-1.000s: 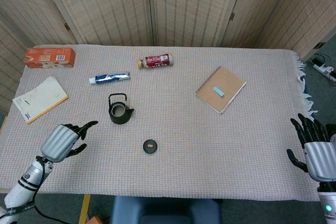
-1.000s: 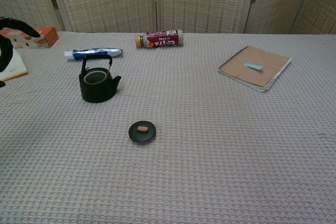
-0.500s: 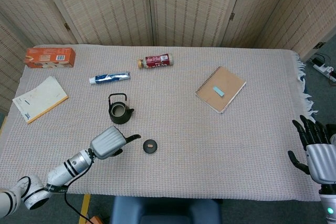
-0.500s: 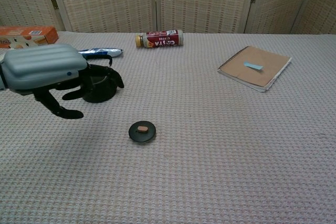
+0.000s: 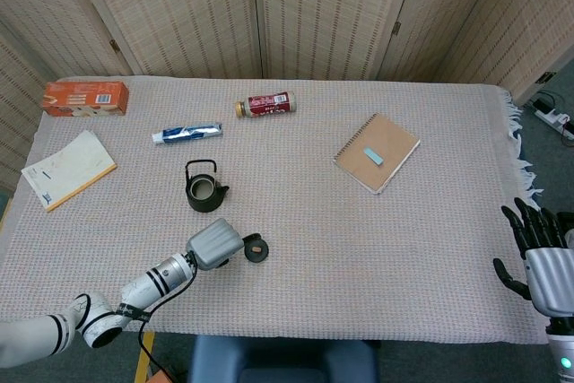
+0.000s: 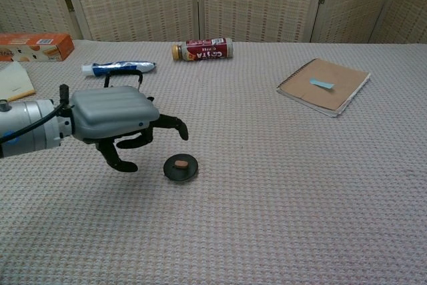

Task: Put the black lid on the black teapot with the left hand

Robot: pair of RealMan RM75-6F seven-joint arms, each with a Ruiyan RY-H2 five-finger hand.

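Observation:
The black lid [image 5: 257, 250] [image 6: 181, 167], round with a tan knob, lies flat on the cloth near the front. The black teapot [image 5: 204, 187] stands upright behind it with its handle up and no lid on; in the chest view my hand hides most of it, leaving the handle [image 6: 123, 74] showing. My left hand [image 5: 218, 243] [image 6: 120, 121] hovers just left of the lid, its dark fingers spread and curved over it, holding nothing. My right hand [image 5: 541, 256] stays at the far right edge with fingers apart and empty.
Behind the teapot lie a toothpaste tube [image 5: 187, 134] and a red can [image 5: 265, 104] on its side. An orange box [image 5: 85, 98] and a notepad [image 5: 68, 168] sit at the left, a spiral notebook [image 5: 378, 152] at the right.
My left hand has swept rightward and forward from the table's left front to just beside the lid. Lid and teapot have not moved; the right hand has barely moved.

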